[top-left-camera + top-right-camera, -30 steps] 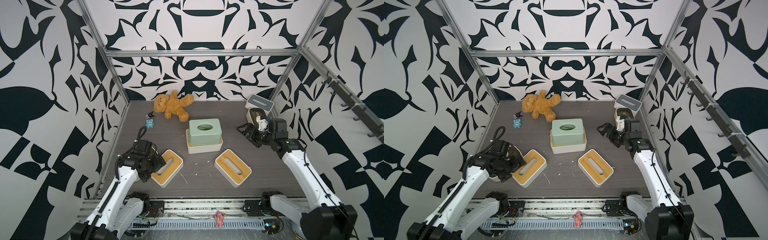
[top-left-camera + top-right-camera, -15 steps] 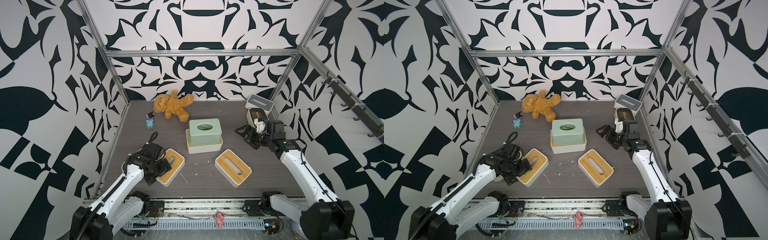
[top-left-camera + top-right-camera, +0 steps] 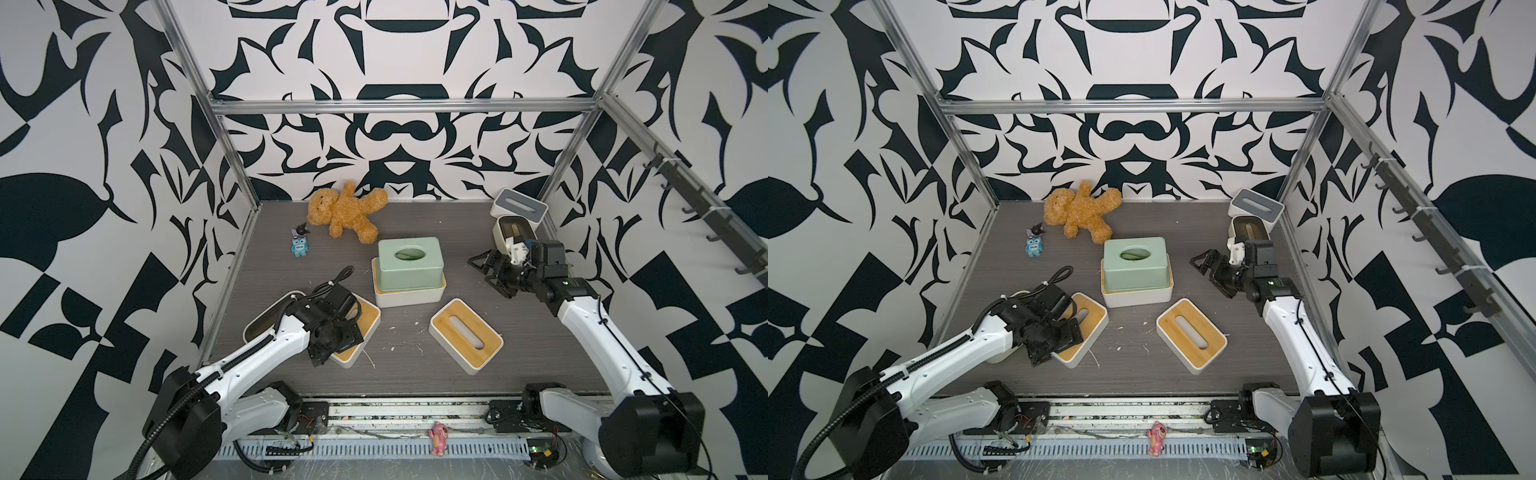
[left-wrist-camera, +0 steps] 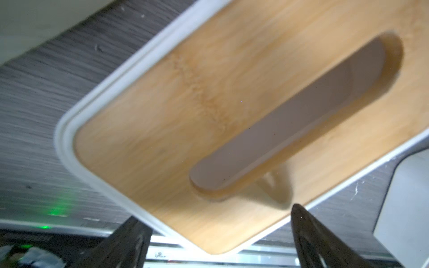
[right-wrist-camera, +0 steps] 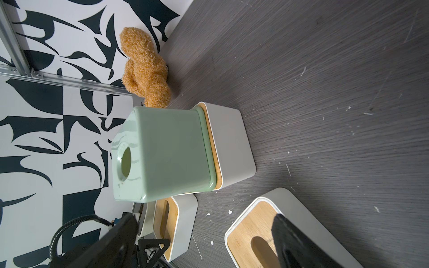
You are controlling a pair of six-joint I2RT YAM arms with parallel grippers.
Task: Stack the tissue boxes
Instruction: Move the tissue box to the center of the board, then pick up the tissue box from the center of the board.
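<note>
Teddy bear and blue toy lie beyond the sage green box

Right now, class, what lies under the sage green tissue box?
A white tissue box with a bamboo lid sits under the sage green box. Only the lid's edge shows; its slot is hidden beneath the green box.

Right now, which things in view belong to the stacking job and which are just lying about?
Job: sage green box, atop base bamboo-lid box; left bamboo-lid box; right bamboo-lid box; grey-lid box; back cream box; left cream box, partly hidden.
Lying about: teddy bear; blue robot toy; small dark figure; pink toy on the front rail.
</note>
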